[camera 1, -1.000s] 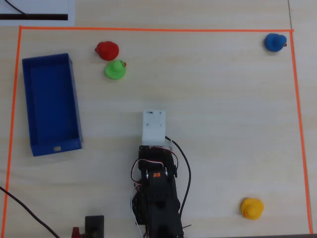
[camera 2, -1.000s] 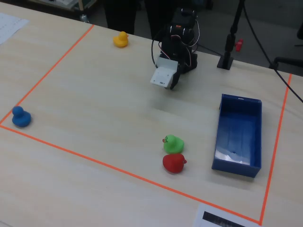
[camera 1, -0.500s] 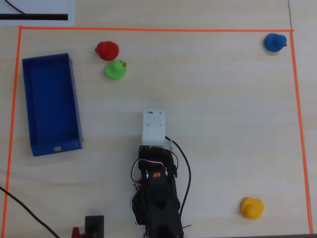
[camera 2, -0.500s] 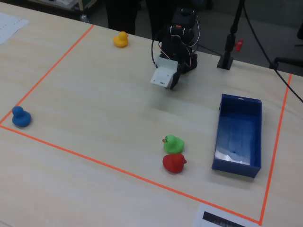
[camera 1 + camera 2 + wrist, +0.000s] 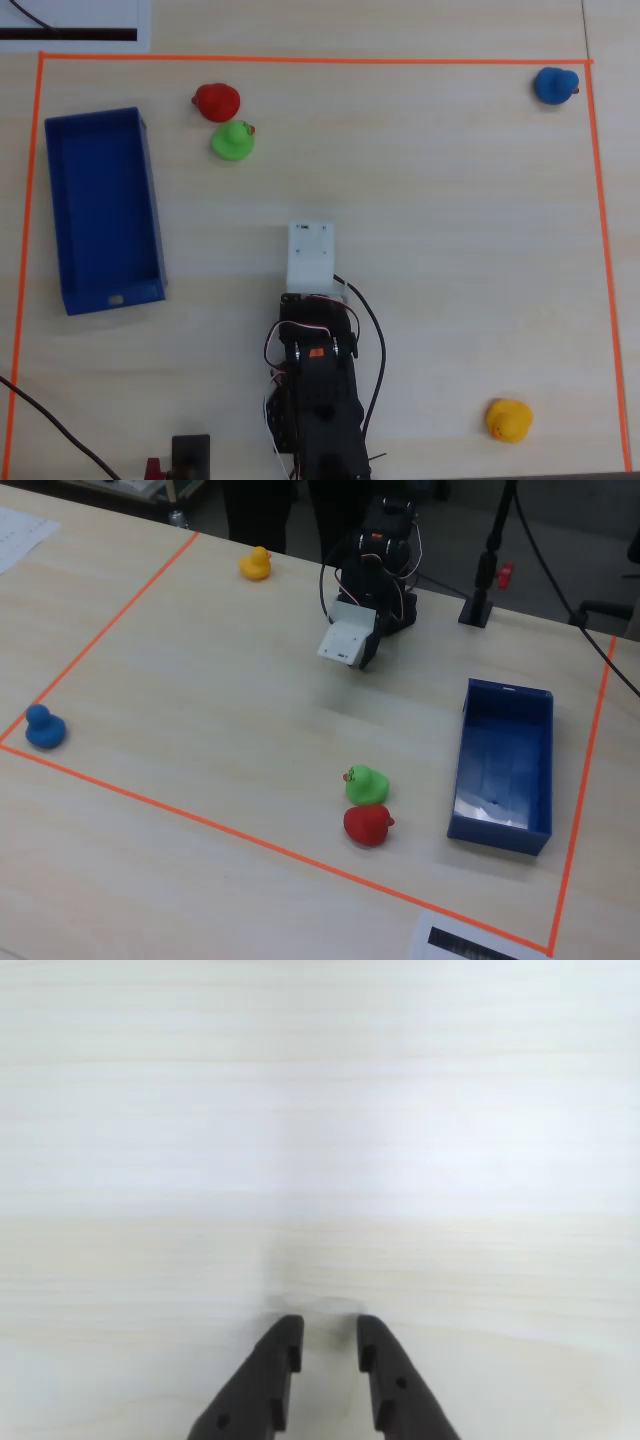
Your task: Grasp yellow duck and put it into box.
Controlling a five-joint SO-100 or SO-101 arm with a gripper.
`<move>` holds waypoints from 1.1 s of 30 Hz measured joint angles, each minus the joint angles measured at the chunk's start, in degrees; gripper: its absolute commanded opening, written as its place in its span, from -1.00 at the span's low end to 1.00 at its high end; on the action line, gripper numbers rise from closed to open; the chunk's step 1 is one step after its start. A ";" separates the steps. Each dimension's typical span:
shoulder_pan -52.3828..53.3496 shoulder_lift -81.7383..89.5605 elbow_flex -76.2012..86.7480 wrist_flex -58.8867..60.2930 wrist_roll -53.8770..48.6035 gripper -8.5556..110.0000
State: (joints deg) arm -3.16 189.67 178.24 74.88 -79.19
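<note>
We're over a pale wooden table with an orange tape border marking out the work area, and the arm sits folded at the near edge in the overhead view, its white wrist block pointing toward the middle of the table. Through the wrist view we see the gripper hanging over bare wood, its two dark fingers nearly together with a narrow gap between them and nothing held. The yellow duck sits alone in the lower right corner of the taped area in the overhead view, well apart from the arm; in the fixed view it shows up at the far edge, upper left. The box lies along the left edge of the taped area in the overhead view, open top up. Near the top edge we have a red duck and a green duck just beside each other, and a blue duck tucked in the top right corner.
</note>
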 measured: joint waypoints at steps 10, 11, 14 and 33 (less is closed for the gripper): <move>0.00 0.00 0.00 0.00 0.00 -0.76; 0.00 0.00 0.00 0.00 0.00 -0.75; 0.26 0.00 0.00 0.00 0.00 -0.78; 6.06 -8.35 0.09 -36.74 2.64 -0.85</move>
State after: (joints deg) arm 2.90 181.32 178.33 38.14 -76.55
